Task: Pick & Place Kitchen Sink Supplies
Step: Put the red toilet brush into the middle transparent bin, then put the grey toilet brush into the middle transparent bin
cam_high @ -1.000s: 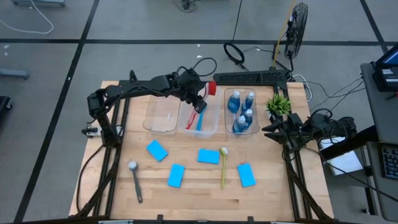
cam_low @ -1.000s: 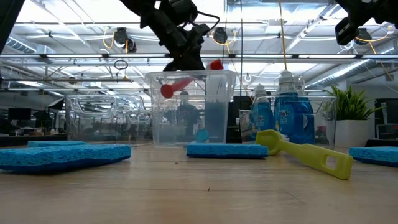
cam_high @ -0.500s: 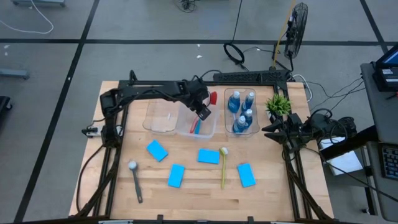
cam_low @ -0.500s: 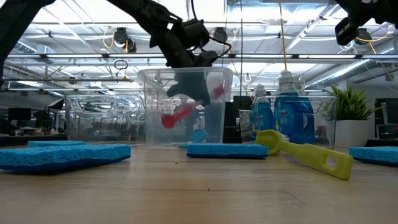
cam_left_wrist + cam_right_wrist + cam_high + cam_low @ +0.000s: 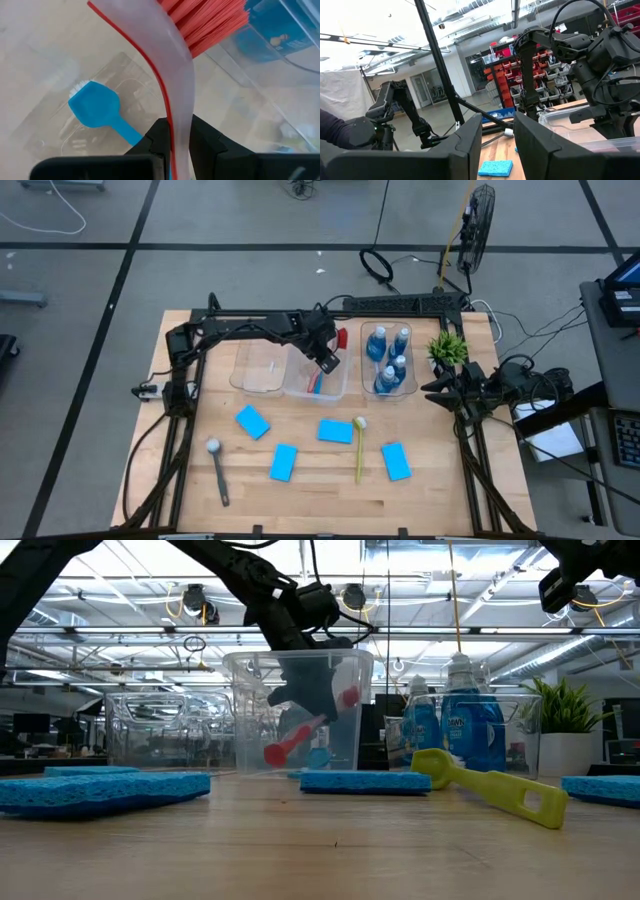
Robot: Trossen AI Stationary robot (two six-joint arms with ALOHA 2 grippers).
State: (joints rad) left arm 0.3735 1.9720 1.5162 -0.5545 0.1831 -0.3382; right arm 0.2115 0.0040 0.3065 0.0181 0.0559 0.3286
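Red brush [image 5: 305,728] is clamped between the fingers of the left gripper [image 5: 325,360], inside the middle clear bin [image 5: 343,388], where it hangs tilted with its handle end low above the blue brush [image 5: 97,108] that lies on the bin floor. Four blue bottles [image 5: 390,360] stand in the bin beside it, while four blue sponges [image 5: 335,431], the yellow-green brush [image 5: 359,448] and the grey brush [image 5: 218,471] lie on the tabletop [image 5: 440,480]. At the tabletop's right edge near the small plant [image 5: 448,347] waits the right gripper [image 5: 432,390], its fingers a little apart and holding nothing.
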